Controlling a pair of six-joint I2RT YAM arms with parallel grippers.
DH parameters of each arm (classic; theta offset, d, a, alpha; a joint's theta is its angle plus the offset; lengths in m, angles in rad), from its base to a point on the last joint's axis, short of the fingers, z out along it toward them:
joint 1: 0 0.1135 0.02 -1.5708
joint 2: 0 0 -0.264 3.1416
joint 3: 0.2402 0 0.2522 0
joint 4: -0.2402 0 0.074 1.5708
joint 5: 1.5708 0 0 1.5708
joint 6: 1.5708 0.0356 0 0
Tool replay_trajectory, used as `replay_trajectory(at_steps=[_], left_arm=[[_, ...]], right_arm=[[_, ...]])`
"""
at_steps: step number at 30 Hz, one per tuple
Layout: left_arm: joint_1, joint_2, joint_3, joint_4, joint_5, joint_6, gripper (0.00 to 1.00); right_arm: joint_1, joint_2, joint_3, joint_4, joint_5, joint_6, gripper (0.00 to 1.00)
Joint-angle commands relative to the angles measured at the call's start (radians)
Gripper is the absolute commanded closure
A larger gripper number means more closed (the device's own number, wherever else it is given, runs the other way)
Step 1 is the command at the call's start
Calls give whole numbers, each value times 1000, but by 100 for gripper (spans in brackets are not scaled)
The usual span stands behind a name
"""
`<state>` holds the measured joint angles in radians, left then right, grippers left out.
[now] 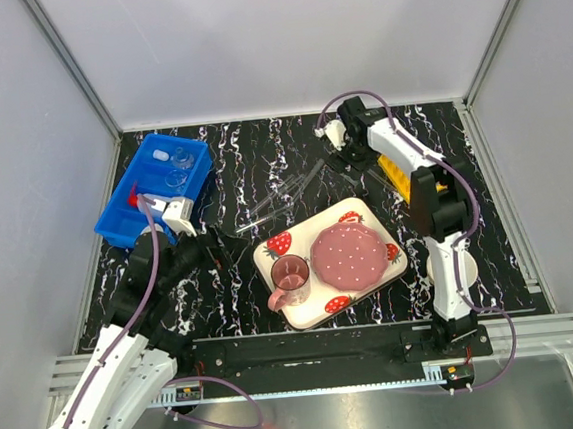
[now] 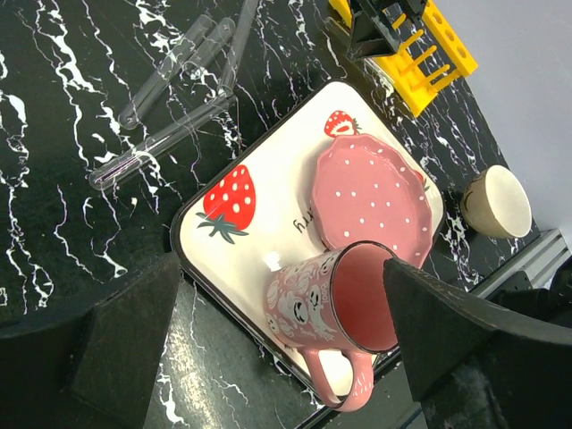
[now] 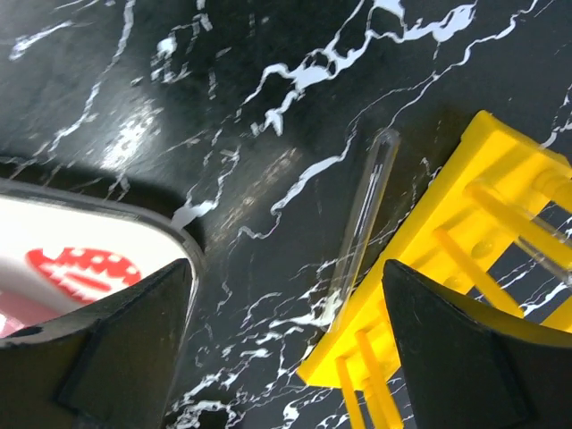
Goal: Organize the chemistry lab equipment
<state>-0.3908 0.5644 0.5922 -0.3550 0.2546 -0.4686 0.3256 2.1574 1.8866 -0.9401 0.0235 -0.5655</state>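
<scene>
Several thin glass tubes (image 1: pixel 283 197) lie loose on the black marbled table; in the left wrist view these tubes (image 2: pixel 165 141) lie left of the tray. One tube (image 3: pixel 362 223) lies on the table against the yellow rack (image 3: pixel 465 268), and my right gripper (image 3: pixel 281 340) hovers open just above it. Another tube (image 3: pixel 527 237) rests in the rack. From above, the rack (image 1: pixel 396 177) sits under my right gripper (image 1: pixel 347 157). Clear glassware (image 1: pixel 180 164) and a red-spouted white squeeze bottle (image 1: pixel 135 199) sit in the blue bin (image 1: pixel 117 224). My left gripper (image 2: pixel 281 299) is open and empty, above the table beside the tray.
A strawberry-print tray (image 1: pixel 269 246) holds a pink plate (image 1: pixel 350 254) and a pink cup (image 1: pixel 290 274) in the middle of the table. A cream bowl (image 2: pixel 496 201) stands to the right of the tray. Aluminium rails and grey walls close the table in.
</scene>
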Motion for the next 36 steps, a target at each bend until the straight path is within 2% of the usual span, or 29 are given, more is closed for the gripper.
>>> replay_trajectory(at_steps=[1,6,11,13,19,23,32,36], left_arm=[[7,-9,9,2,-31,16,1],[7,-14,14,-19,-46,28,1],[7,-6,17,-25,-49,35,1],[7,-4,17,-24,-49,36,1],[9,12,17,-13,-46,35,1],[9,20,17,-6,-40,31,1],[9,23,21,5,-31,18,1],[10,15,20,17,-15,-4,1]], right_arm=[[-3,76,107,-14,108,-27,9],[-37,188,227,-72,78,-8,22],[-59,239,281,-94,70,-10,30],[-72,246,286,-94,67,-8,36],[-109,274,298,-104,47,-5,41],[-115,282,293,-121,10,-1,51],[-117,302,286,-146,-56,6,61],[-117,297,276,-152,-108,32,72]])
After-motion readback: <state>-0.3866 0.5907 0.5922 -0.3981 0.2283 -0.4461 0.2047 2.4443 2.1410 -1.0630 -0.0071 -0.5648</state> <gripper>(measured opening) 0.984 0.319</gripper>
